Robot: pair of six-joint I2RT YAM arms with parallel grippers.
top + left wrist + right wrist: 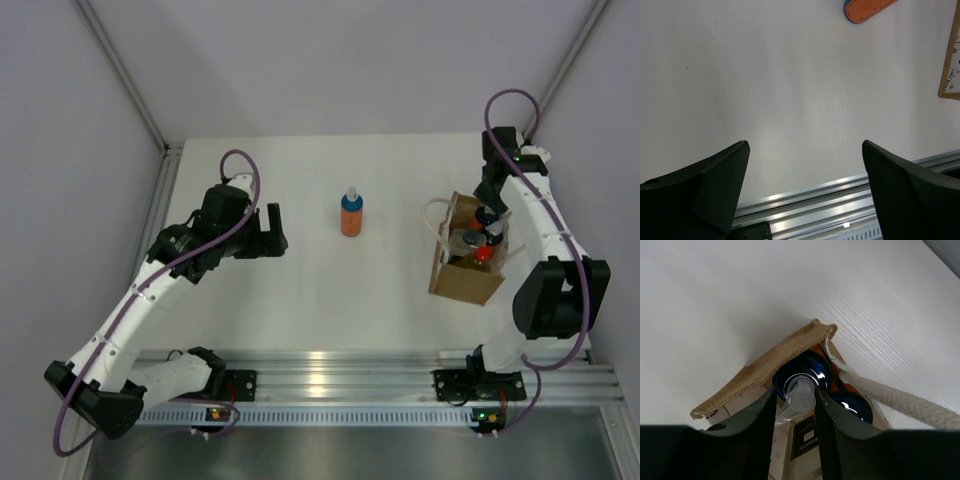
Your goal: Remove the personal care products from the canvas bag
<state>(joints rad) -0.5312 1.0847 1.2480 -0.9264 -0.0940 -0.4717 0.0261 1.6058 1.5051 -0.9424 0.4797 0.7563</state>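
Note:
The tan canvas bag (463, 281) stands on the right of the table with its cream handle (900, 400) looped beside it. My right gripper (796, 396) reaches down into it, its jaws pressed against the clear cap of an orange bottle with a blue top. Another orange bottle with a glossy blue top sits beside it, and a red cap (482, 254) shows inside the bag from above. One orange bottle with a blue cap (351, 213) stands upright mid-table. My left gripper (272, 232) hovers open and empty, left of that bottle.
The aluminium rail (840, 200) runs along the near table edge below the left fingers. In the left wrist view the orange bottle (867, 9) shows at the top and the bag's side (952, 60) at the right edge. White walls enclose the table.

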